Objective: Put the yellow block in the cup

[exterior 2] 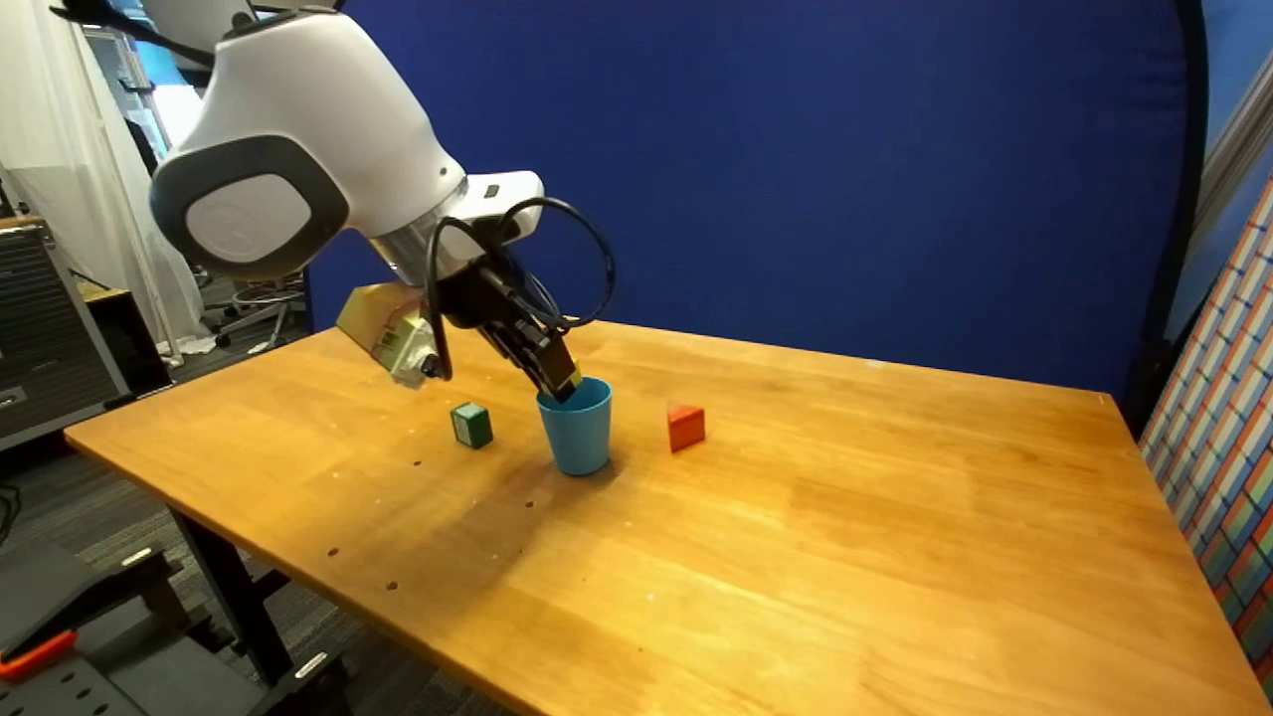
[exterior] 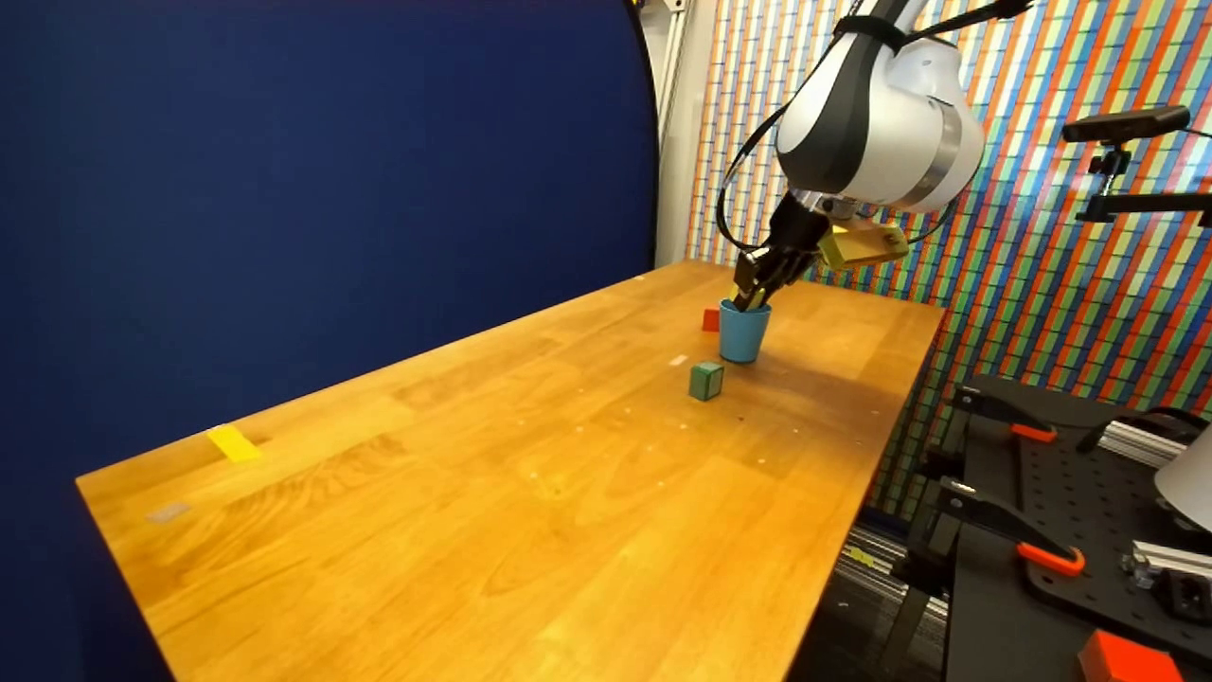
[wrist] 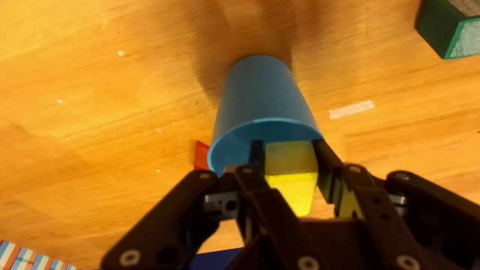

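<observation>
The light blue cup stands upright on the wooden table, also in an exterior view and in the wrist view. The bright yellow block is between my fingers in the wrist view, with a finger against each side. Only a small bit of the yellow block shows past the fingers in an exterior view. My gripper is shut on the block, tilted, with its fingertips at the cup's mouth, also seen in both exterior views. The cup's bottom inside is hidden.
A dark green block lies on the table near the cup, also in an exterior view. A reddish block lies on the cup's other side. A blue screen stands behind the table.
</observation>
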